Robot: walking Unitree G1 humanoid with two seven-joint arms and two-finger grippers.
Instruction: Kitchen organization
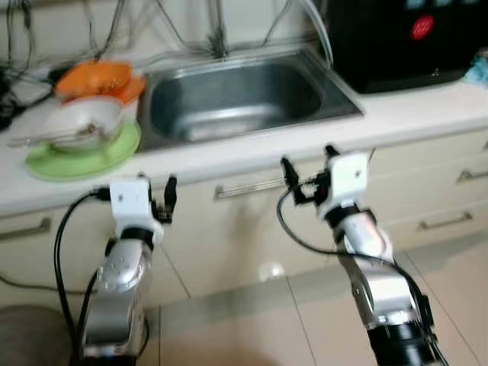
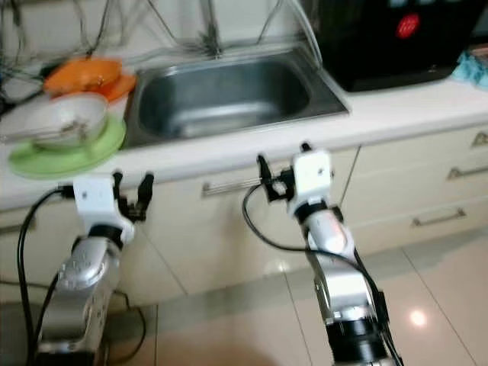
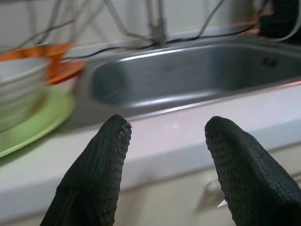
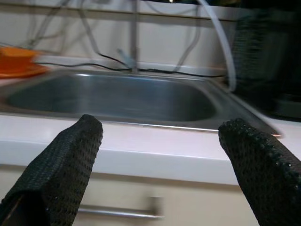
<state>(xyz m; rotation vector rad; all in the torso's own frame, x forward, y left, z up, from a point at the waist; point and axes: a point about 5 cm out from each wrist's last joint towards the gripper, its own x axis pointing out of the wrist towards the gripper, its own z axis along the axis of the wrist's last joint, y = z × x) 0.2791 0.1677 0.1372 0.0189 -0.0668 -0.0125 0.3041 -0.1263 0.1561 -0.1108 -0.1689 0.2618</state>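
- The left gripper (image 1: 158, 200) and right gripper (image 1: 309, 169) were spread apart and empty, near the counter (image 1: 396, 114).
- Dishes (image 1: 84, 126) waited left of the sink (image 1: 236, 99); the organizing seemed not begun.

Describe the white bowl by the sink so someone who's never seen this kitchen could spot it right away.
Start at the steel sink set in the white counter and look to the robot's left of it. There a pale green plate lies on the counter, and the white bowl sits on top of it. The dishes behind it are orange; this is the only white one.
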